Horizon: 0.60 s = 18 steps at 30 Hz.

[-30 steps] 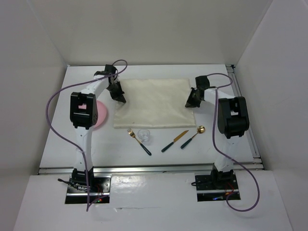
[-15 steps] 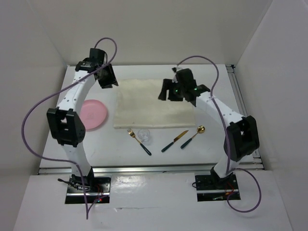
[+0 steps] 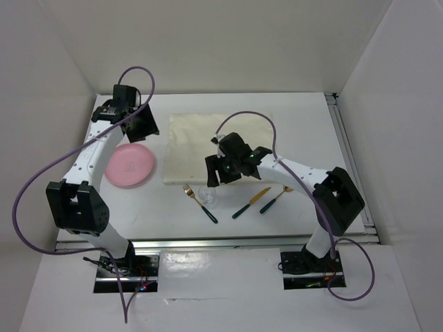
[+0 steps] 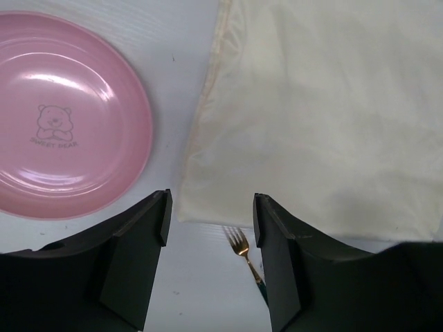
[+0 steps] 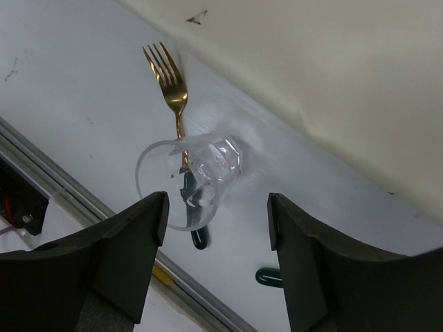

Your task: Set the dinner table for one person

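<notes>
The dinner table (image 3: 311, 111) is the glossy white top. A cream cloth (image 3: 197, 142) (image 4: 325, 104) (image 5: 332, 69) lies flat in its middle. To the cloth's left sits a pink plate (image 3: 130, 164) (image 4: 69, 117) with a bear print. In front of the cloth lie a gold fork (image 3: 201, 203) (image 4: 241, 246) (image 5: 169, 79), a clear glass (image 3: 208, 196) (image 5: 187, 176), a knife (image 3: 250, 203) and a spoon (image 3: 277, 197). My left gripper (image 3: 144, 124) (image 4: 210, 211) hangs open above the cloth's front left corner. My right gripper (image 3: 216, 171) (image 5: 218, 207) hovers open just above and beside the glass, holding nothing.
A metal rail (image 3: 214, 242) (image 5: 62, 176) runs along the table's near edge, close behind the glass in the right wrist view. White walls enclose the table on three sides. A green knife handle (image 5: 268, 277) lies just right of the glass.
Both grippers were shut at the cloth's left and right edges and have opened. The left arm swung back and left toward the plate; the right arm swept forward-left to the glass.
</notes>
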### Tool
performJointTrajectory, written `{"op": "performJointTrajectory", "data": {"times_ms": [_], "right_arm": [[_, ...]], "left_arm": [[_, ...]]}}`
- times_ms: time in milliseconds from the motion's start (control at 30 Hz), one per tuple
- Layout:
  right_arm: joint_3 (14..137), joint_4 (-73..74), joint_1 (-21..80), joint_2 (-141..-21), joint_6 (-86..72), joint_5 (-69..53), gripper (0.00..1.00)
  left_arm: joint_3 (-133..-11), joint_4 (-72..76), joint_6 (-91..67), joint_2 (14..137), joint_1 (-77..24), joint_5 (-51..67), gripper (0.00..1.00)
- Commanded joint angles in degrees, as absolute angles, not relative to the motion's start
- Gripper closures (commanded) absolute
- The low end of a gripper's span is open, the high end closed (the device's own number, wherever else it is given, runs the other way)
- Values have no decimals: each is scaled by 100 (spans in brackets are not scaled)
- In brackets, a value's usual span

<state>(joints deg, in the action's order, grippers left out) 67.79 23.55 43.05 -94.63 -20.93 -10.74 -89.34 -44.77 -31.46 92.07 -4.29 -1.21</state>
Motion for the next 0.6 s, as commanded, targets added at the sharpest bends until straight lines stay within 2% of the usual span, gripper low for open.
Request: {"op": "performJointTrajectory", "data": {"times_ms": [0, 100, 167, 300, 367, 400, 433, 567], "right_arm": [[6847, 2197, 4499, -9755, -1987, -958, 31], [6952, 2197, 4649, -10001, -1934, -958, 35], [7004, 2197, 4702, -10107, -1934, -827, 42], [7136, 2303, 4807, -10160, -1934, -432, 66], [7250, 2487, 4808, -10020, -1995, -168, 82], [7451, 2722, 4808, -10020, -1995, 251, 96], [7575, 2864, 4808, -9950, -1995, 481, 100], [8269, 3401, 4370, -9949, -1794, 1046, 100]], "left_arm": [[-8851, -4324, -3023, 9185, -422, -18, 33], [-8851, -4324, -3023, 9185, -422, -70, 34], [-8789, -4324, -3023, 9185, -422, -70, 36], [-8789, -4324, -2971, 9185, -422, -131, 37], [-8789, -4324, -2971, 9185, -422, -193, 39], [-8789, -4385, -2971, 9185, -422, -333, 40], [-8789, -4386, -2971, 9185, -422, -334, 40], [-8666, -4438, -2971, 9062, -422, -273, 40]]}}
